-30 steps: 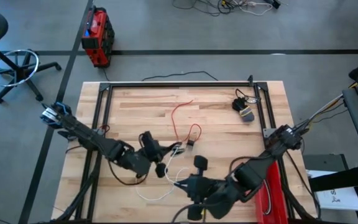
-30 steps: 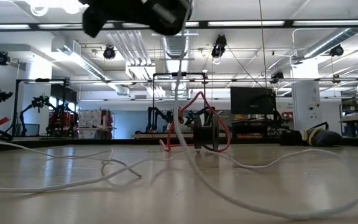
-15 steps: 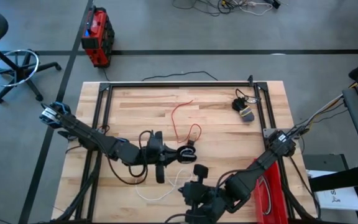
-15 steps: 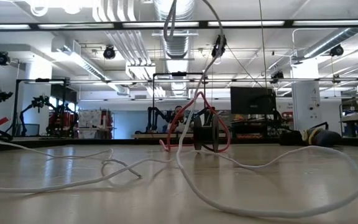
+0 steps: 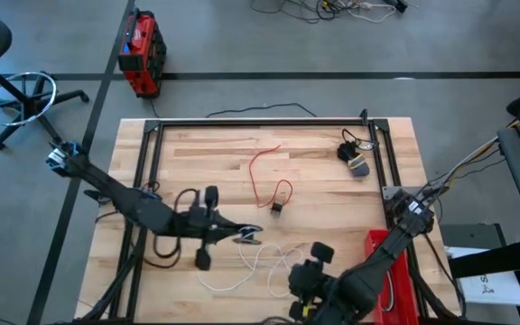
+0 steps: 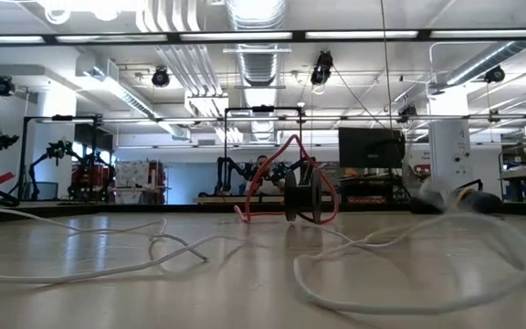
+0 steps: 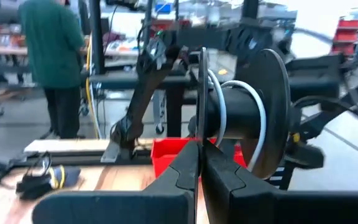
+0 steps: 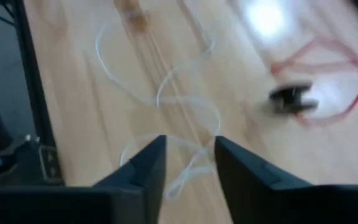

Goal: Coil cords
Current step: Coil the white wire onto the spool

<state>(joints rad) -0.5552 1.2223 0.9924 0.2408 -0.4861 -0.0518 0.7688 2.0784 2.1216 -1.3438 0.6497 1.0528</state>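
Only my right claw holds nothing, left claw point(image 5: 251, 235) pinched tight on a black spool and right claw point(image 5: 298, 289) spread open beside the soft, floppy white cord point(image 5: 242, 262), best grabbed near its end.

left tool point(image 5: 249, 235) pinched closed mid-table, right tool point(image 8: 190, 167) parted — near front edge

Open right tool point(image 8: 190, 163) above white cord point(image 8: 185, 106); red cord point(image 8: 328, 62) beyond.
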